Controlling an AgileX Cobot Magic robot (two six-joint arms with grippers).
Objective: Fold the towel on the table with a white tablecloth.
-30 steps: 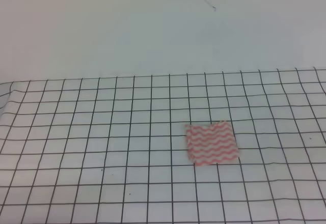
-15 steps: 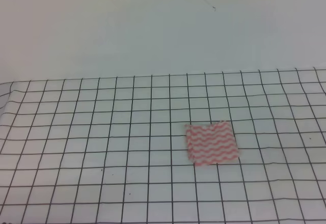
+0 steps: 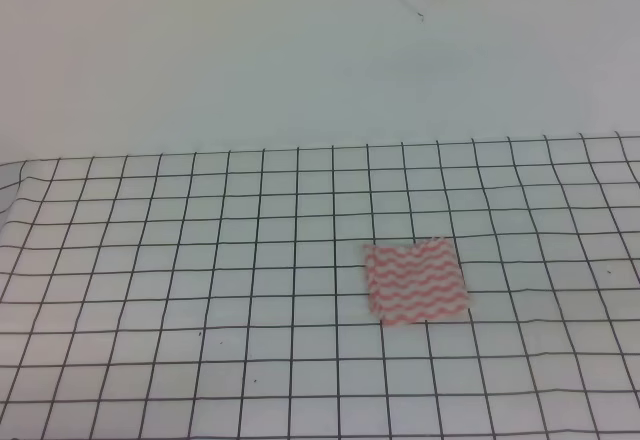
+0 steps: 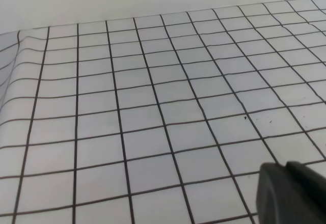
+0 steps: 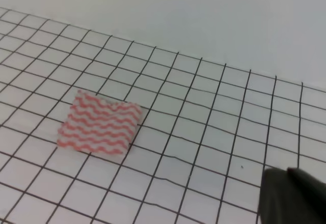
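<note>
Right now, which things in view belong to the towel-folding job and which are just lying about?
Belongs to the job:
- towel, lying flat
- white tablecloth covering the table
- left gripper and right gripper, only partly in view

Just lying about:
- nothing else visible

Bright, even light; soft, slightly blurry

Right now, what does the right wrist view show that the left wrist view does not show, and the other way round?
Only the right wrist view shows the towel, lying flat with its pink wavy stripes, away from the right gripper at the lower right corner. Only the left wrist view shows the left gripper and a rumpled left edge of the cloth. Both views share the white tablecloth with its black grid and the plain wall behind. Neither shows whether its gripper is open.
</note>
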